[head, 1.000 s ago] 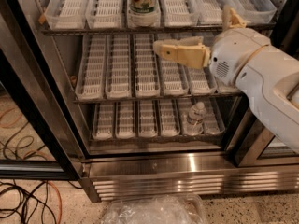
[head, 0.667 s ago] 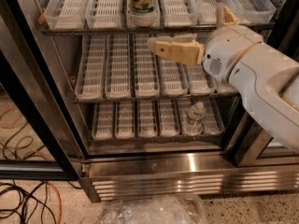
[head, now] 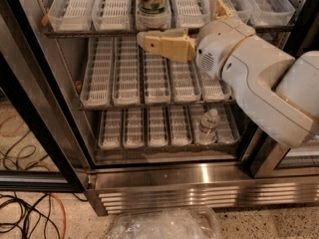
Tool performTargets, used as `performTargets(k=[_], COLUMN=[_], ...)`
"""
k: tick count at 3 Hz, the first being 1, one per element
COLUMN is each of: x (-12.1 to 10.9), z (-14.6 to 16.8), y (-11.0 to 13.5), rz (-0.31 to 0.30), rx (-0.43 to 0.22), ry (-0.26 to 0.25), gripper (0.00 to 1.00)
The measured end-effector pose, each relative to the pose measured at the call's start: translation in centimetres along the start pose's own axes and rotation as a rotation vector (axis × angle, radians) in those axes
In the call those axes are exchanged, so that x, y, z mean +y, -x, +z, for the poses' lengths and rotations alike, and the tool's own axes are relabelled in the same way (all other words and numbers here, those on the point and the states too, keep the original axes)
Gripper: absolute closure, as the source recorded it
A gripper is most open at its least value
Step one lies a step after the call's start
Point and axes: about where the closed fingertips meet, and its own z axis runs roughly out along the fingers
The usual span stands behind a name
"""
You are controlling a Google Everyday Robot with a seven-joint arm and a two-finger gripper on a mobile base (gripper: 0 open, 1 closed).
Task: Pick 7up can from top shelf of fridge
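Observation:
The 7up can point(head: 152, 1), white and green, stands in a middle lane of the top shelf point(head: 75, 15) of the fridge point(head: 199, 182); its top is cut off by the frame edge. My gripper point(head: 145, 39), tan on a white arm, reaches in from the right. It hangs just below and in front of the can, level with the top shelf's front edge. It is not touching the can.
A clear plastic water bottle point(head: 207, 126) stands on the lowest rack at the right. The middle rack point(head: 124, 78) holds bare lane trays. The black door frame point(head: 35, 108) runs down the left. Cables point(head: 30, 213) and clear plastic wrap point(head: 164, 225) lie on the floor.
My gripper has moved left and a little up, from over the middle rack to just under the can on the top shelf.

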Motion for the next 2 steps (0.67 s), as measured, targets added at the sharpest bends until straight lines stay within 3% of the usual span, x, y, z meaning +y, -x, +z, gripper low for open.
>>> performTargets(k=[1,2], x=[0.0,0.01], z=[0.0,0.0], y=[0.0,0.01], rz=[0.0,0.0], rx=[0.0,0.0], ry=[0.0,0.0], gripper=[0.17,0.4])
